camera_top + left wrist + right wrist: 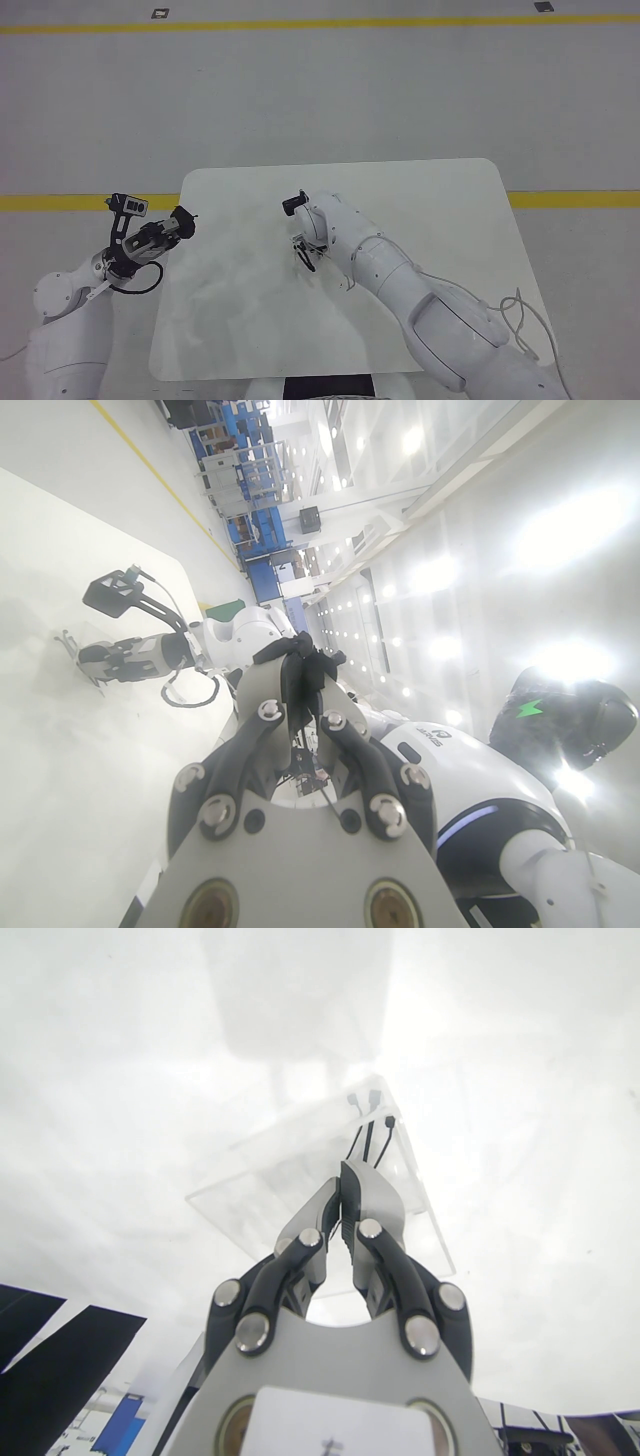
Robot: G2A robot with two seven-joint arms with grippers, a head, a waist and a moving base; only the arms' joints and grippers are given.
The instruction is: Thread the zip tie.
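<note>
Pale grey floor with yellow lines runs round the white desk [430, 200], which is what I am working over from afar. The right arm [395, 285] reaches over the middle of the desk, and the right jaws are clenched tip to tip above a clear plastic tray [250, 1193]. Three black zip ties [370, 1128] run out from just beyond those tips, their heads near one corner of the tray. I judge the jaws are nipping the tails, though the contact itself is hidden. The left arm [75, 290] sits at the desk's left edge, well apart from the right. The left jaws are clenched too, with a bunched black wad [295, 650] at their tips; I cannot tell whether that is padding or something held. A thin black strand [332, 802] runs back from between them toward the palm.

Threading has not begun, I reckon: no tail meets a head.

My worries: I seem to have several ties, not one, so a lift may drag up the lot and shed some. The straps look thin and slick; pinched near the end they could swivel or slip, leaving the tail aimed wrong for the slot. The tray looks light and may shift if the tips catch it. The wad also masks my left wrist view where I need it.
</note>
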